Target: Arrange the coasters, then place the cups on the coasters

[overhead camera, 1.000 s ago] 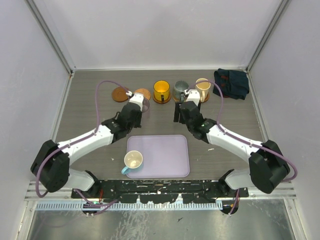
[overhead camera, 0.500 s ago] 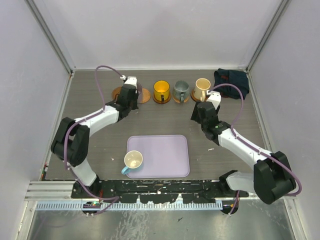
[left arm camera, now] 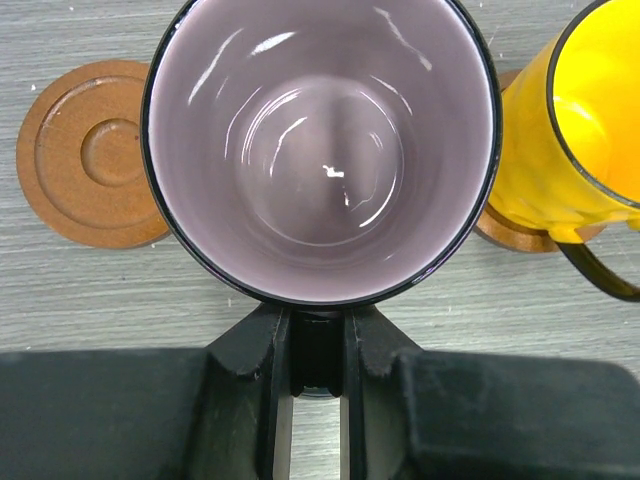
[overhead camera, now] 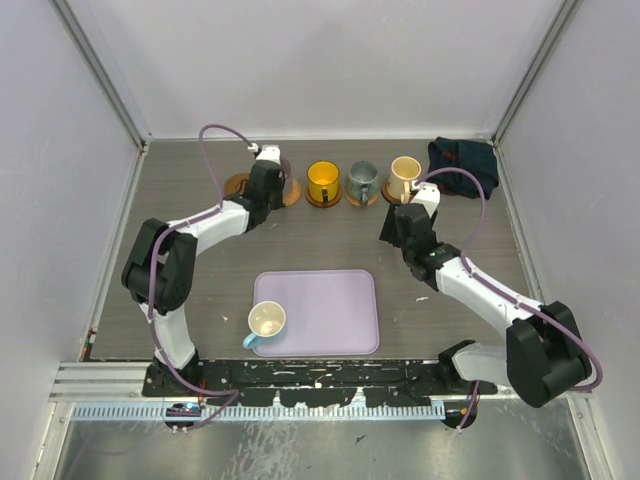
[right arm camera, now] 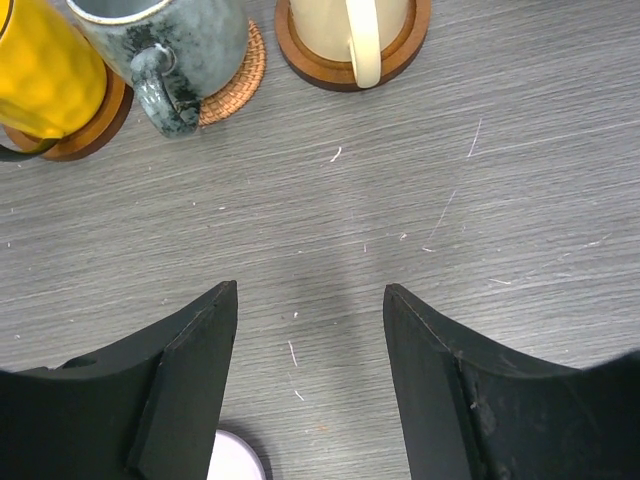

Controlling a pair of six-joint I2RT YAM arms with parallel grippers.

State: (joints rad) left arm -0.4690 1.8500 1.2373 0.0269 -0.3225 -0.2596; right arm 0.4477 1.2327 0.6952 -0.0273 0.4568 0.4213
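- Purple mug (left arm camera: 320, 150) hangs in my left gripper (left arm camera: 318, 350) in the back row, about 11 o'clock from the tray (overhead camera: 330, 310). A bare coaster (left arm camera: 92, 155) lies at its 9 o'clock. The yellow mug (left arm camera: 580, 130) stands on its own coaster (left arm camera: 515, 232) at its 3 o'clock.
- I judge it to be glazed ceramic or glass: stiff, smooth, a little slippery and not heavy, but it can chip if I set it down hard.
- The handle or the rim wall is the place to hold it. With a handle hold the mug may swing, so I would lower it slowly.
- The left gripper has its jaws almost together, pinching a dark part just under the rim at 6 o'clock in the wrist view. I take this part for the handle. The mug hides whether its bottom rests on a coaster.
- The right gripper (right arm camera: 310, 295) has its jaws wide apart and nothing between them, only table (right arm camera: 520, 200). The grey mug (right arm camera: 170, 50) and the cream mug (right arm camera: 350, 25) sit on coasters at its 11 and 12 o'clock.
- The blue mug (overhead camera: 266, 322) waits at the tray's 7 o'clock corner.
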